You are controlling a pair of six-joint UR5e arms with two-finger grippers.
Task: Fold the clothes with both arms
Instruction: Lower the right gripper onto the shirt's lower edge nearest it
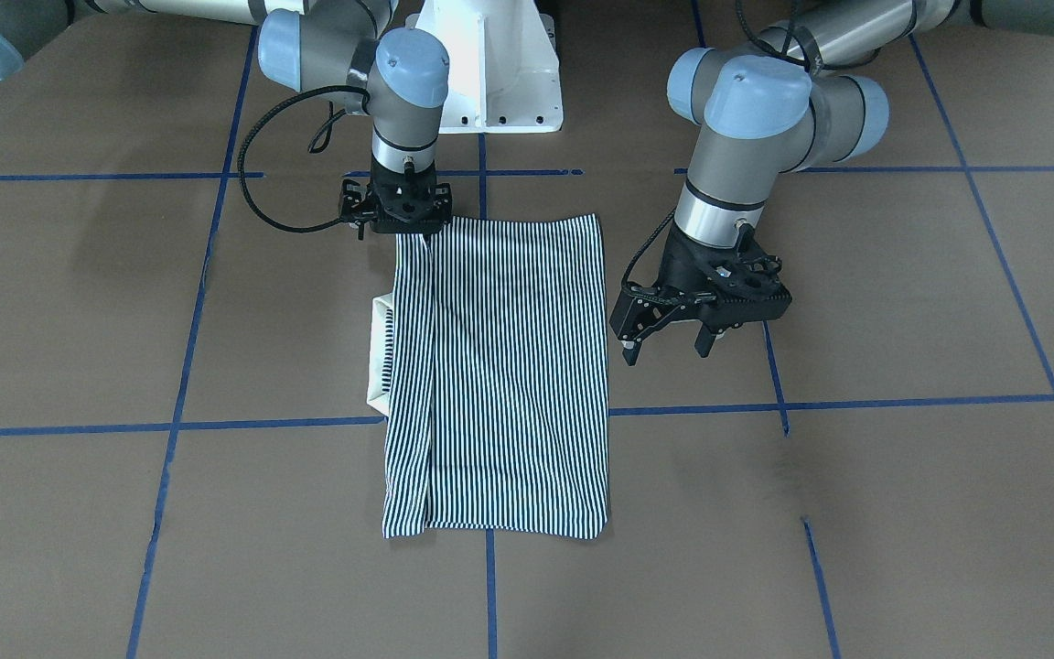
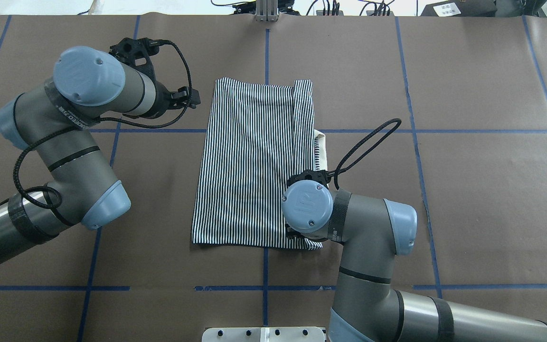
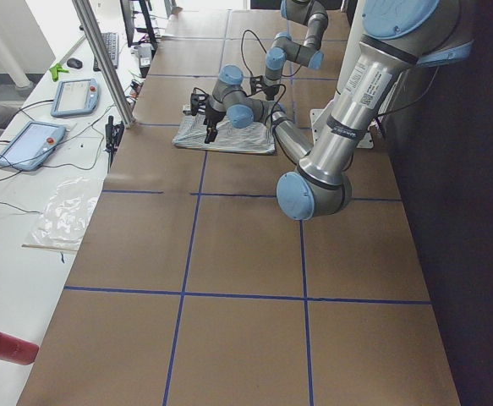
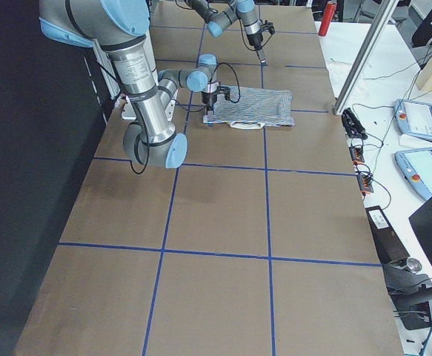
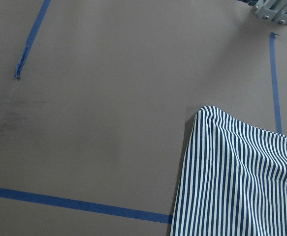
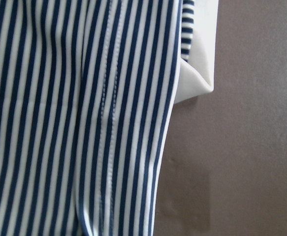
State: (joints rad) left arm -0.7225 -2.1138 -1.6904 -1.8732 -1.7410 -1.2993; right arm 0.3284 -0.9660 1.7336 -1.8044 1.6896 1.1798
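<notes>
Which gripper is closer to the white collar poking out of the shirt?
Right. The right gripper is at the shirt corner on the collar side; the left gripper is beyond the opposite edge.

The navy-and-white striped polo shirt (image 1: pixel 509 366) is soft, dull cloth with a stitched seam. Its plain cream collar (image 6: pixel 198 69) is smooth cloth. The table's brown paper cover (image 1: pixel 902 513) is dull and flat, with smooth blue tape lines (image 1: pixel 856 403). The grey left arm (image 1: pixel 747 156) has a shiny silver metal ring and smooth light-blue caps. The black left gripper (image 1: pixel 667 348) looks like dull plastic.
</notes>
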